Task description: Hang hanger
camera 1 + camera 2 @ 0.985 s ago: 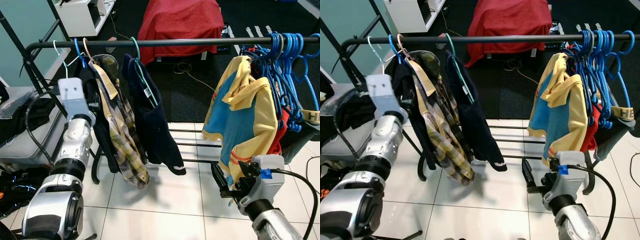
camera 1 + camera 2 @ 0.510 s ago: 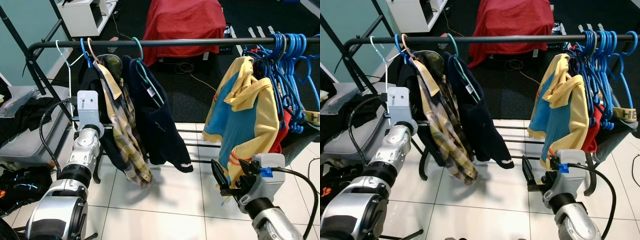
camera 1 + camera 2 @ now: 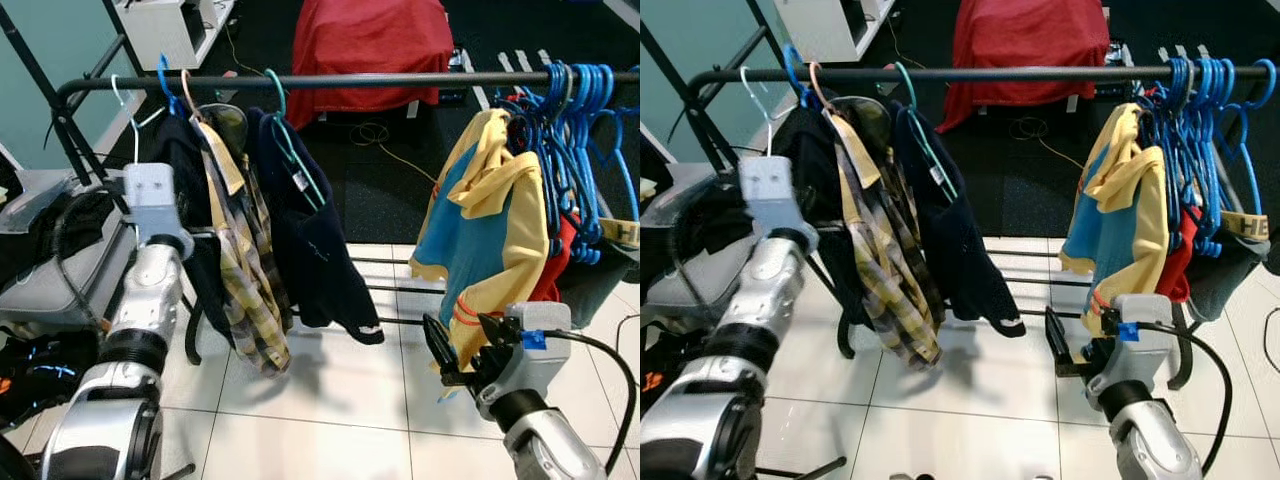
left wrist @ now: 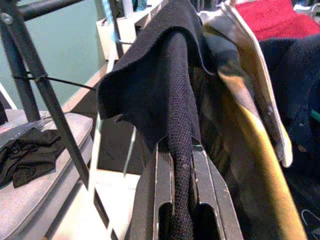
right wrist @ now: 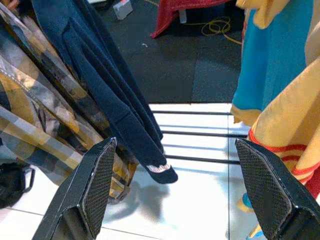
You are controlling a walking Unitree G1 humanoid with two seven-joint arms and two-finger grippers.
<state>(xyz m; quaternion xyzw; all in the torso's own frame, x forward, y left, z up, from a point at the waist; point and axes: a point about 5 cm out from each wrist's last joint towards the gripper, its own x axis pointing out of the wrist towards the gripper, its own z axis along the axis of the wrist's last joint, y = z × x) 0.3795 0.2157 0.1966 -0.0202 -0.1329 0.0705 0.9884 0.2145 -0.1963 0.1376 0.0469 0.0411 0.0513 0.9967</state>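
A black rail [image 3: 380, 80] carries several garments. At its left end a black knit garment [image 3: 180, 150] hangs from a blue hanger [image 3: 166, 77], beside a bare white hanger [image 3: 122, 100]. My left gripper [image 4: 180, 155] is raised to that garment and shut on a fold of the black knit, which runs down between its fingers [image 4: 160, 190]. My right gripper [image 3: 462, 345] is low at the right, just under a yellow and blue top [image 3: 490, 230]. It stands wide open, its fingers [image 5: 95, 185] holding nothing.
A plaid shirt [image 3: 245, 270] and a navy garment [image 3: 315, 250] on a teal hanger [image 3: 275, 95] hang mid-rail. Several bare blue hangers [image 3: 580, 120] crowd the right end. The rack's lower bars [image 3: 385, 290] cross the white tiles. A grey case [image 3: 50, 280] sits left, a red cover [image 3: 370, 40] behind.
My left wrist has swung back to the left and slightly up, holding the black knit, and the clothes near it have swayed. The right gripper has stayed put.
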